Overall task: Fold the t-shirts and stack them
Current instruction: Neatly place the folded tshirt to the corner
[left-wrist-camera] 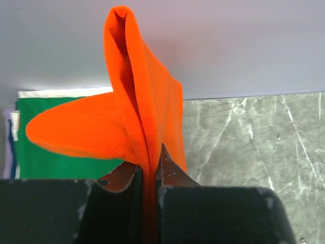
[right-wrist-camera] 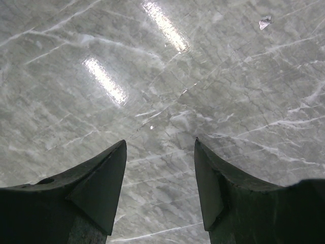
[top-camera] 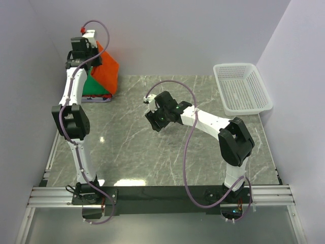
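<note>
My left gripper [top-camera: 90, 47] is shut on the bright orange t-shirt [top-camera: 105, 70] and holds it lifted at the far left corner, above a stack of folded shirts with the green t-shirt [top-camera: 95, 87] on top. In the left wrist view the orange cloth [left-wrist-camera: 137, 112] is pinched between my fingers [left-wrist-camera: 170, 165], with the green shirt [left-wrist-camera: 51, 165] and white edges below. My right gripper [top-camera: 152, 121] hangs open and empty over the bare marble; the right wrist view shows its tips [right-wrist-camera: 160, 147] apart with nothing between them.
A white plastic lattice basket [top-camera: 241, 89] stands at the far right of the marble table [top-camera: 167, 152]. White walls close in the back and both sides. A black rail runs along the near edge by the arm bases.
</note>
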